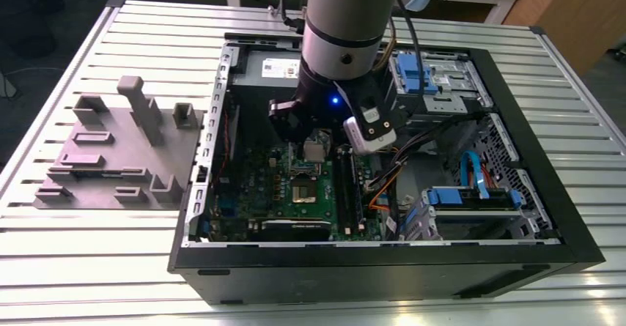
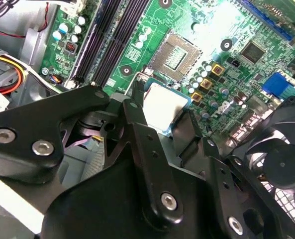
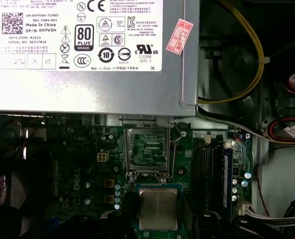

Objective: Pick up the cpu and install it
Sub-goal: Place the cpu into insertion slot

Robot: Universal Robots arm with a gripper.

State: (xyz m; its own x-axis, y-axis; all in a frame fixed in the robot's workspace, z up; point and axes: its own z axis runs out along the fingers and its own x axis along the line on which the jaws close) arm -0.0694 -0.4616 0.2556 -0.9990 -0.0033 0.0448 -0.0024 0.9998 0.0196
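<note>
Jaws clamped on the cpu (image 2: pixel 159 99), the gripper (image 2: pixel 162 113) hangs just far of the open CPU socket (image 2: pixel 174 54) — seating it well, I judge, needs the chip level and squared to it.

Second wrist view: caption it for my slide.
Tool grips the cpu over the green motherboard, short of the empty socket.

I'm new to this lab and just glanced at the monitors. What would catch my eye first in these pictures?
The grey robot arm reaches down into the open black computer case on the slatted metal table. Its black gripper clasps the small square silver-topped cpu over the green motherboard, near the empty processor socket.
</note>
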